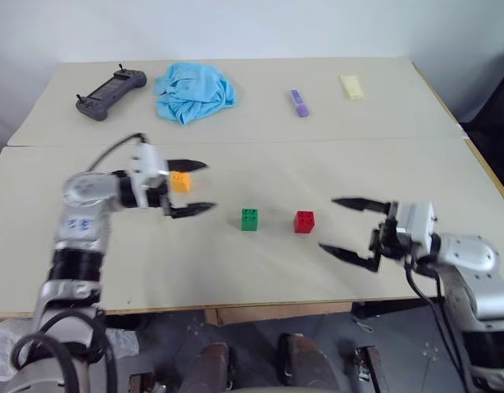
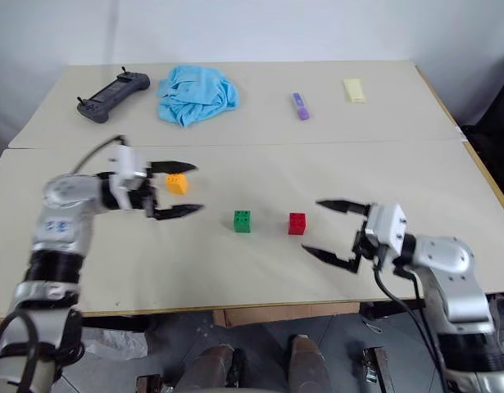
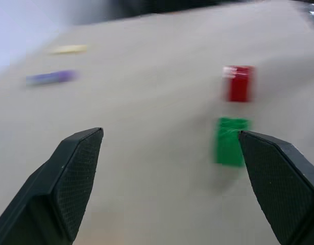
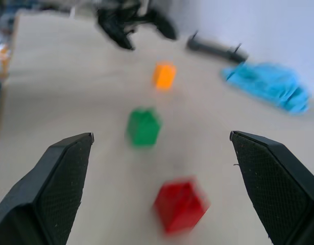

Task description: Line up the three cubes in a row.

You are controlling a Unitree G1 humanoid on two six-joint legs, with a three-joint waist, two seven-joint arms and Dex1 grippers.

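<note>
Pale beige worktop point(image 1: 260, 270) runs wide under a white wall, made of two slabs joined by a seam across the middle, and the three cubes sit on the near slab. Orange-yellow cube point(image 1: 180, 181) lies just past the left gripper point(image 1: 201, 187), seen between its two black fingers, which are spread wide with nothing held. Green cube point(image 1: 249, 219) and red cube point(image 1: 304, 222) rest close together but apart, between the two grippers; the red one is the nearer to the right gripper point(image 1: 332, 223), whose fingers are likewise parted and empty, pointing toward the cubes. Green and red stand nearly level with each other, while the orange-yellow one sits farther back and off to the left (so the three run on a slant). Each cube is a small studded plastic brick; studs show on the green and red tops in the left eye view. From the right wrist view the three recede in a line: red point(image 4: 179, 204) closest, green point(image 4: 143, 126) next, orange-yellow point(image 4: 164, 75) beyond, with the blue cloth point(image 4: 271, 84) behind. From the left wrist view the purple stick point(image 3: 50, 77) and pale yellow bar point(image 3: 69, 49) show far off beyond the green and red cubes. Head views add a black controller point(image 1: 110, 92) at the far left.
</note>
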